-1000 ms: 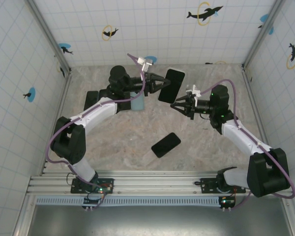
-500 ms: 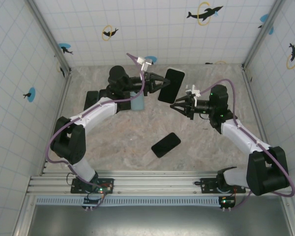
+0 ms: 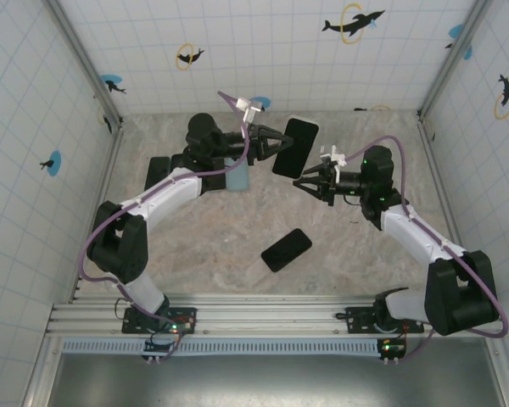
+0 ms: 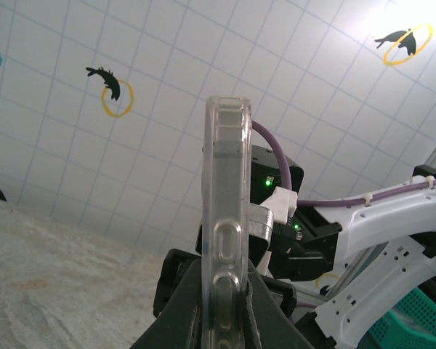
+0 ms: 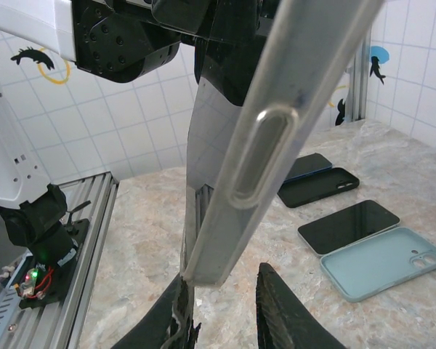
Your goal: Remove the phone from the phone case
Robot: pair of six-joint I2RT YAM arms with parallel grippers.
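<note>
Upper centre of the top view: left claw (image 3: 272, 144) clamped shut on the case (image 3: 299, 136), held up off the table (image 3: 195, 254) with the dark phone (image 3: 292, 157) in it. From the left wrist, that case edge-on and upright in mid-frame, clear plastic with a button slot, pinched at its lower end between both black fingers (image 4: 191, 313).

Just below and right of it in the top view: right claw (image 3: 299, 184), tips pointed at the case's lower end. From the right wrist, clear rim running from upper right down to lower centre, its bottom corner just above the gap between the two fingers (image 5: 280, 313). Jaws part-way open, gripping nothing; touching that corner or not, cannot tell.

Lower centre of the top view, flat on the table: second phone (image 3: 286, 249), well apart from both claws. Left of the held case: pale blue case (image 3: 237, 178), and further left a black case (image 3: 159, 170). At the right of the right-wrist frame, the pale blue case lying open side up, with a third phone (image 5: 349, 227) just beside it.
</note>
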